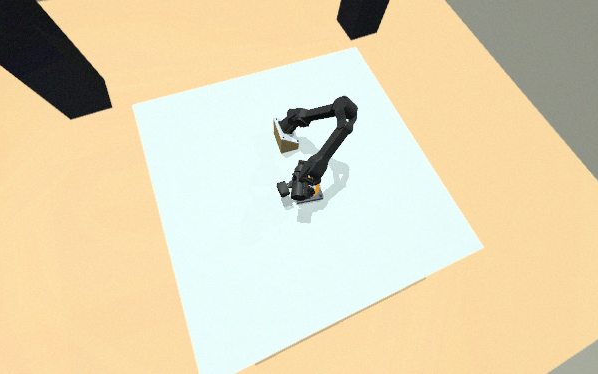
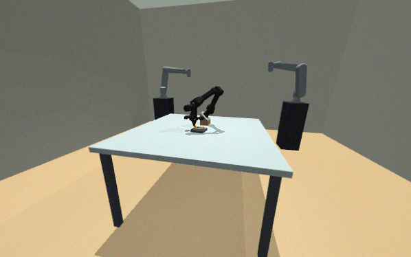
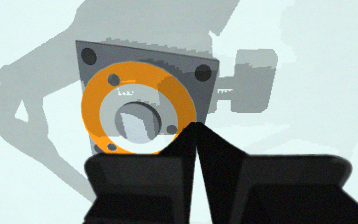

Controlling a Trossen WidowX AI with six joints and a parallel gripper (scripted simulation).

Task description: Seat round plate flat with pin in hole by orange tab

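Note:
The round plate (image 3: 91,107) (image 1: 317,189) shows as an orange ring around a pale inner area, over the grey square base (image 3: 203,91) (image 1: 311,200) (image 2: 198,130). The post (image 3: 136,128) stands in its middle. In the wrist view one small dark hole (image 3: 172,129) lies at the plate's right, close to the fingertips; two more spots show at upper left and lower left. My gripper (image 3: 195,127) (image 2: 194,126) is shut, with its tips over the plate's right rim; contact cannot be told. The tab and pin cannot be made out, nor whether the plate lies flat.
The arm's mounting block (image 1: 289,146) (image 2: 205,121) stands behind the base on the pale table (image 1: 247,280) (image 2: 170,148). The arm's shadow falls around the base. Two grey arms on dark pedestals (image 2: 293,125) (image 2: 163,108) stand beyond the table.

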